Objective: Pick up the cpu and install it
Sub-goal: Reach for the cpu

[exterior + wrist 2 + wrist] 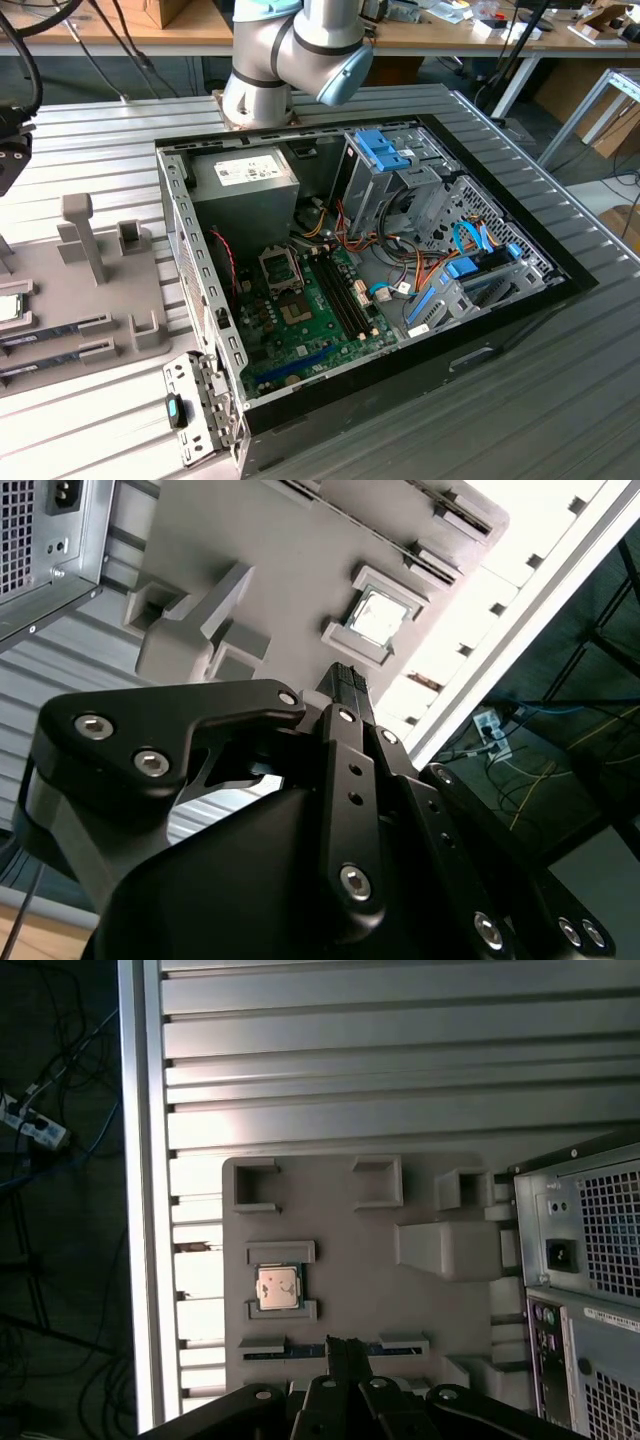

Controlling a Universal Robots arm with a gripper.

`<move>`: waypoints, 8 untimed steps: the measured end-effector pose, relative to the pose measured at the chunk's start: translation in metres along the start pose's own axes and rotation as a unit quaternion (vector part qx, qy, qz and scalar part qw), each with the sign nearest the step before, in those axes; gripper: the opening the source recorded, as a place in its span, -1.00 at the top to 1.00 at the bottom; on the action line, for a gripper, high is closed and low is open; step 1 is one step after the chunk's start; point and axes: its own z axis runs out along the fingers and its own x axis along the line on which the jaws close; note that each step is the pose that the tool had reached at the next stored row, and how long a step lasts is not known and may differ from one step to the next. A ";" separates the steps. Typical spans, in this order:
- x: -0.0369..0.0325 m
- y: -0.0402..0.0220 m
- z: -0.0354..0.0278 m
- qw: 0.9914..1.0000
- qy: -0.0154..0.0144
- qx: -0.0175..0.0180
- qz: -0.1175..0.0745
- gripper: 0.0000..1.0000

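1. Fingers (332, 1352) look pressed together at the tips in both wrist views, with nothing held between them.
2. They hang over a ribbed aluminium tabletop (560, 400) whose slats run across the whole work area.
3. An open computer case (520, 300) lies on its side on that tabletop. Its green motherboard (310, 320) faces up, and the dark metal-framed socket (280, 268) sits near the board's twelve o'clock end in the exterior view.
4. The arm (290, 50) rises from its base just behind the case, at about eleven o'clock from the case's middle.
5. Wooden benches (180, 25) stand at the back of the room, and loose cables (40, 1130) lie on the floor past the tabletop's edge.
6. A grey holder tray (120, 290) rests at nine o'clock from the case, at the exterior view's left.
7. The cpu (278, 1288) lies flat in the tray, silvery side up, seated between two short raised ridges.
8. It sits a little ahead of the fingertips, apart from them and untouched.
9. In the exterior view a dark tool end (10, 150) hangs at the left edge, with the cpu toward six o'clock of it.
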 end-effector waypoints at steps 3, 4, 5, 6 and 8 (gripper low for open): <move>0.0001 0.0001 0.0008 1.000 0.000 0.004 0.000 0.79; 0.0000 -0.0001 0.0008 1.000 -0.001 0.015 0.000 0.79; 0.0000 -0.0001 0.0009 0.999 -0.003 0.035 -0.001 0.79; 0.0000 0.0000 0.0009 0.999 -0.003 0.039 -0.001 0.79; 0.0000 -0.0001 0.0009 0.999 -0.003 0.040 -0.001 0.79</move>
